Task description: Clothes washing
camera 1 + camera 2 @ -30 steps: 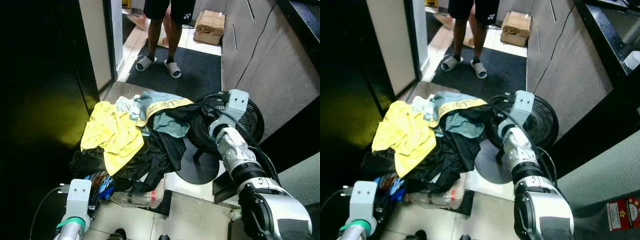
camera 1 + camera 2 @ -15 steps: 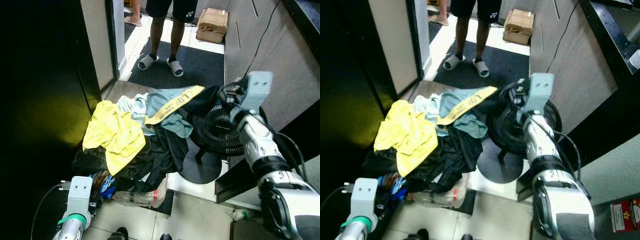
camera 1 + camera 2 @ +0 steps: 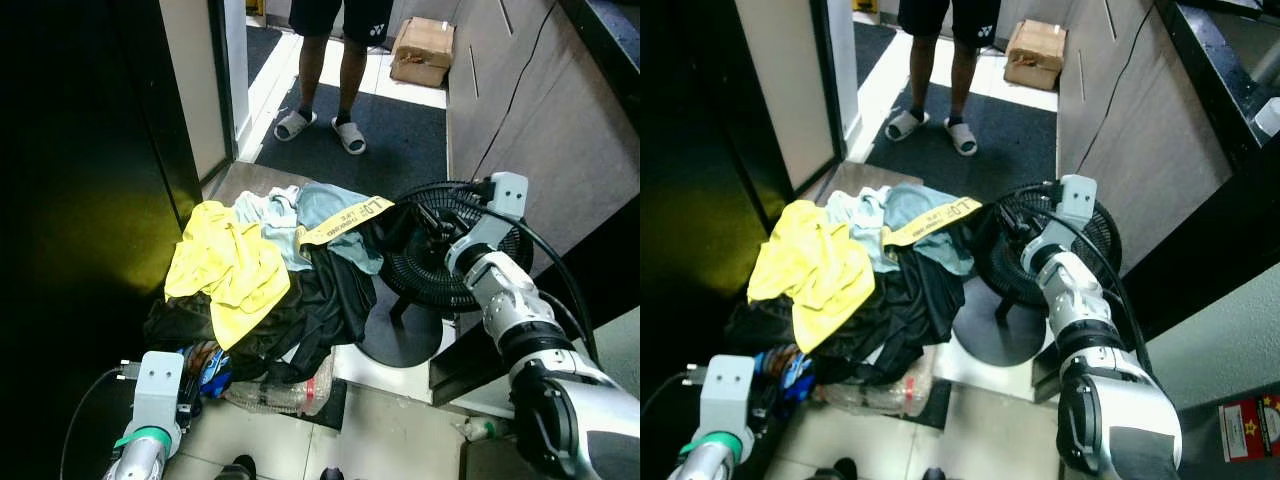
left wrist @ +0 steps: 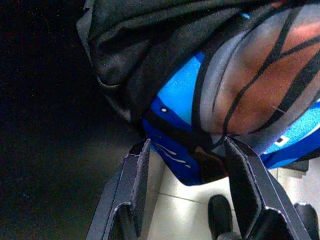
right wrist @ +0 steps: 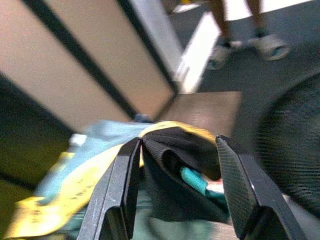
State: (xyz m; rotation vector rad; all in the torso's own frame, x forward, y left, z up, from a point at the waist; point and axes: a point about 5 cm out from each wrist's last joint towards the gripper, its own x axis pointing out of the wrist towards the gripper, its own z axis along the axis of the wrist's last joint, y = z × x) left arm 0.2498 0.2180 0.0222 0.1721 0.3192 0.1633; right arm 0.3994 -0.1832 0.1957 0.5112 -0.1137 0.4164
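1. Since half a second ago the right gripper (image 3: pixel 425 222) has dropped from its raised reach and come back toward the heap, and the yellow printed band (image 3: pixel 345 219) that was stretched out high has sagged with it.
2. Laundry sits as a loose heap on the floor: a crumpled yellow shirt (image 3: pixel 228 268) on the robot's left, a pale teal garment (image 3: pixel 330 205) at the far side, and black fabric (image 3: pixel 325 300) spilling toward the round black base of a floor fan (image 3: pixel 455 250).
3. In the right wrist view the two black fingers (image 5: pixel 122 187) stand apart with a fold of black cloth (image 5: pixel 175 157) bunched between them. They look spread rather than pinched, though the cloth fills the gap, so I judge it loosely caught.
4. That fold lies straight ahead of the right gripper, on the heap's fan-side edge, with the yellow band running away from it across the heap toward the left. The right arm is much the nearer to this edge, and any lift would pull the band lengthwise.
5. The left gripper (image 4: pixel 187 195) hangs low by the near side of the heap, its fingers parted on nothing. Its wrist view shows blue patterned fabric (image 4: pixel 175 100) under dark cloth, which in the head views is a small patch (image 3: pixel 212 372).
6. The head views add a person's legs in slides (image 3: pixel 320 120) on a dark mat beyond the heap, and a cardboard box (image 3: pixel 422 50).
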